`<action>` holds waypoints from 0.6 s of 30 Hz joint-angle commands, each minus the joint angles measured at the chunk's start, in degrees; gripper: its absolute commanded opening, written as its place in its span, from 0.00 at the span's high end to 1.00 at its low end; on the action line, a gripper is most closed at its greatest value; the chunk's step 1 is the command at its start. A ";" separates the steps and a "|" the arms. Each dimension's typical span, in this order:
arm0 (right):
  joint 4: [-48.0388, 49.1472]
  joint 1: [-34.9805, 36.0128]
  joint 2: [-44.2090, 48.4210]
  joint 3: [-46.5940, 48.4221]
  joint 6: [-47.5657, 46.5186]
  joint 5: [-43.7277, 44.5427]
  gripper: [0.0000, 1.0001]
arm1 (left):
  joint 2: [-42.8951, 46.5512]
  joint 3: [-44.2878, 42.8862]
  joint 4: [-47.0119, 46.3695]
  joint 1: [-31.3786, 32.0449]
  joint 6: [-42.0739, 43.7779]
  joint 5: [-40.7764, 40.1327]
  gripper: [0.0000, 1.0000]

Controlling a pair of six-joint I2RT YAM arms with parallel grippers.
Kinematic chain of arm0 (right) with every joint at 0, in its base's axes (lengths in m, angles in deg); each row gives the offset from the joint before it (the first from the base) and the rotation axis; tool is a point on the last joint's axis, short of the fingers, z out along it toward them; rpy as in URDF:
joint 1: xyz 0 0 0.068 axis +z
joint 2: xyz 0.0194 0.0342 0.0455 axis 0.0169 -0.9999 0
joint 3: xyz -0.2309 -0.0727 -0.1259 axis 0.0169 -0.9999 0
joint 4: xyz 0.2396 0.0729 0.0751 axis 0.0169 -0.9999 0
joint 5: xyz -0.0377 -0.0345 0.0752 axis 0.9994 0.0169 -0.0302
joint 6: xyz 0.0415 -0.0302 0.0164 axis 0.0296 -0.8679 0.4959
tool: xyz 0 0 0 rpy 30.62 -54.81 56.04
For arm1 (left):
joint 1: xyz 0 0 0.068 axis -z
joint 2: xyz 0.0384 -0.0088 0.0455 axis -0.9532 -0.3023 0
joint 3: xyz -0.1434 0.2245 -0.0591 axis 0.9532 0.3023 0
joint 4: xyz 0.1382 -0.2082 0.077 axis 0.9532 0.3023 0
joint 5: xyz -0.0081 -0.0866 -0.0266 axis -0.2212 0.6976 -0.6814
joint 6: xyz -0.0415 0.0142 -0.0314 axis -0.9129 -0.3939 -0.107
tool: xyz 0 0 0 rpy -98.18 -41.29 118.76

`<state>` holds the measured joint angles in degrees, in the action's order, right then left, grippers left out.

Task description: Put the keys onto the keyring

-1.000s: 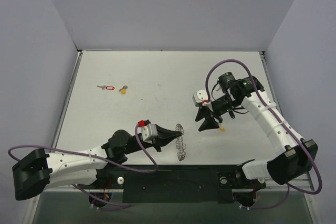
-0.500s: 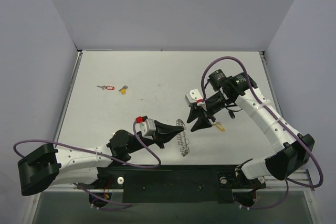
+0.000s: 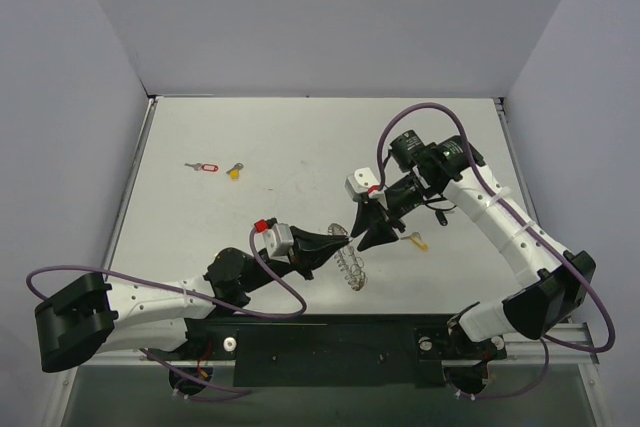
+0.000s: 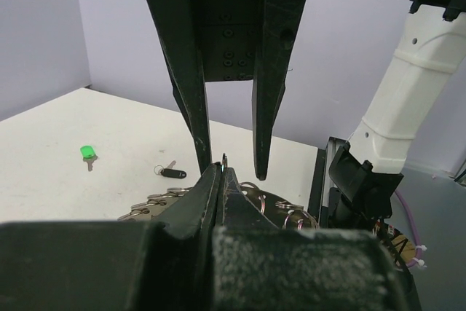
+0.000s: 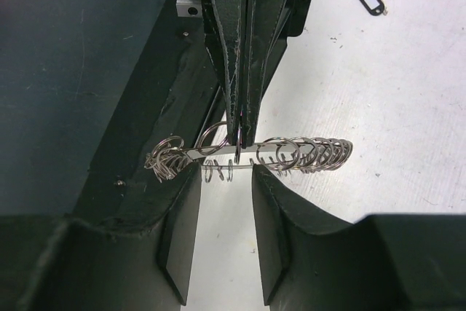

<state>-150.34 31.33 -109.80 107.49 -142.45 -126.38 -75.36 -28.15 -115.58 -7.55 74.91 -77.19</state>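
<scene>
Left gripper (image 3: pixel 335 244), pressed together, pinches the keyring (image 3: pixel 350 267) at lower centre of the overhead view. Right gripper (image 3: pixel 368 232), spread and empty, sits just beside it. An orange-yellow key (image 3: pixel 418 240) lies to its right. The step likely goes best with the ring held steady.

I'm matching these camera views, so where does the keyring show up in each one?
Top external: the keyring low centre, at the left gripper tip.
Left wrist: keyring bottom centre, behind that gripper's fingers.
Right wrist: keyring mid-frame, stretched crosswise.
Shared landmark: the left gripper, shut on it in every view.
</scene>
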 commanded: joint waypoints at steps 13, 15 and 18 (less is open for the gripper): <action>-2.14 1.81 -3.23 4.80 3.86 -2.87 0.81 | 0.73 -1.34 -6.04 -0.09 -1.05 -2.56 1.00; -2.14 1.90 -3.23 4.80 4.12 -2.87 0.83 | 0.91 -1.08 -6.04 -0.09 -0.97 -2.73 1.00; -1.26 1.81 -2.71 4.71 5.52 -2.61 0.90 | 0.91 -0.90 -5.69 -0.09 -0.61 -3.09 1.00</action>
<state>-150.30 32.88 -112.86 110.40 -138.45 -126.73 -75.36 -28.13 -115.60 -7.55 74.56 -79.03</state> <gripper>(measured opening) 0.146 0.020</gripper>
